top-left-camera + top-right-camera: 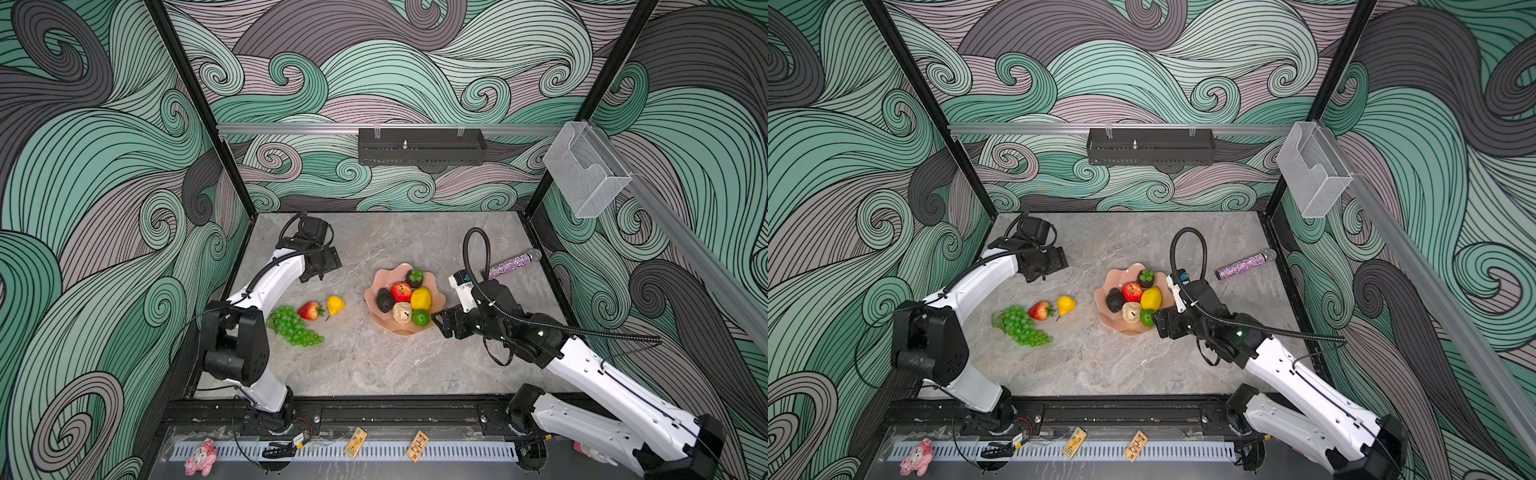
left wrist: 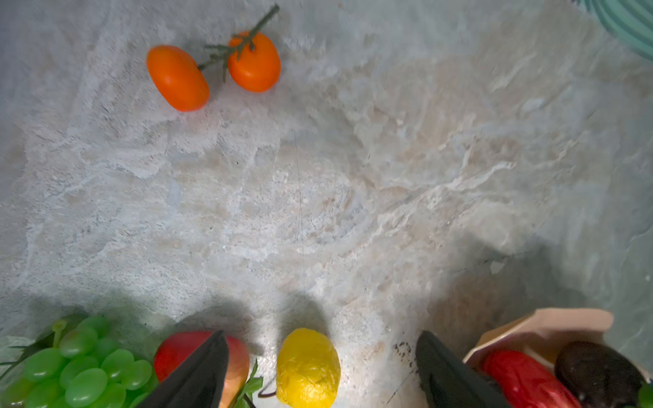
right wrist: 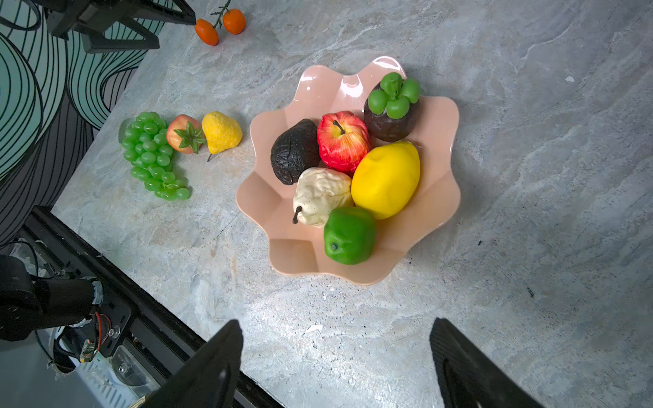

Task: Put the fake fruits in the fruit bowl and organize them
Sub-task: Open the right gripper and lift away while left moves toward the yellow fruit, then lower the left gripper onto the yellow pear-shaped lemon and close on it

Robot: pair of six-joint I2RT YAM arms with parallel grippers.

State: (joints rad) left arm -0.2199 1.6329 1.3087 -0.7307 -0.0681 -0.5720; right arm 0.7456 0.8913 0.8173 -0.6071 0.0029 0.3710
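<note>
The fruit bowl (image 1: 388, 276) sits right of centre with six fruits in it. The right gripper (image 3: 335, 321) is just beside its near-right rim, fingers spread and empty. The left gripper (image 1: 321, 265) hangs far-left, fingers likewise apart and holding nothing. The loose fruits all lie on the table (image 1: 374, 365) on the left side — the left arm looks nearer. The grape bunch (image 1: 293, 326) has its long axis running far-left to near-right, with the strawberry (image 1: 309, 311) and yellow pear (image 1: 336, 304) beside it — the two stemmed oranges (image 2: 178, 77) lie close by the left gripper.

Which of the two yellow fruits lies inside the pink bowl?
The big smooth lemon, beside the red apple in the bowl. The small bumpy yellow fruit lies on the table next to the strawberry.
</note>
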